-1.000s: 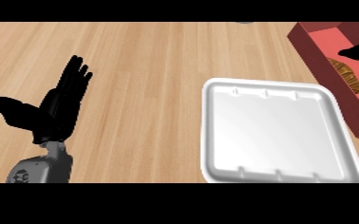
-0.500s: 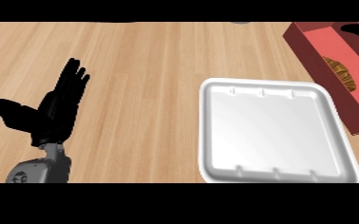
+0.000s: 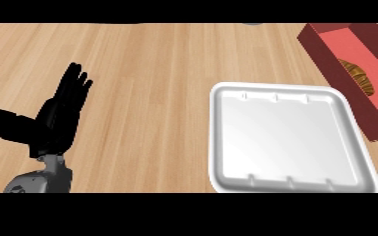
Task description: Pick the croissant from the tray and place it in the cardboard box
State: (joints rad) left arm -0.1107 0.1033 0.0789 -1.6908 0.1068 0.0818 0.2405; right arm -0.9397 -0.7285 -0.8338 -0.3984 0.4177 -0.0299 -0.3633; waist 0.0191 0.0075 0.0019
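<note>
The white tray [image 3: 288,135] lies on the wooden counter at the lower right with nothing on it. A red cardboard box [image 3: 347,55] stands at the right edge, and the brown croissant [image 3: 359,75] lies inside it, partly cut off by the view's edge. My left hand [image 3: 59,112] rests open at the lower left, fingers straight and pointing up, well apart from tray and box. My right hand does not show.
Bare wooden counter [image 3: 162,70] stretches between my left hand and the tray. A small dark object [image 3: 253,24] peeks in at the top edge.
The box and croissant have slid slightly left in the view, and a dark shape at the box's right edge is gone. My left hand has shifted slightly left and down.
</note>
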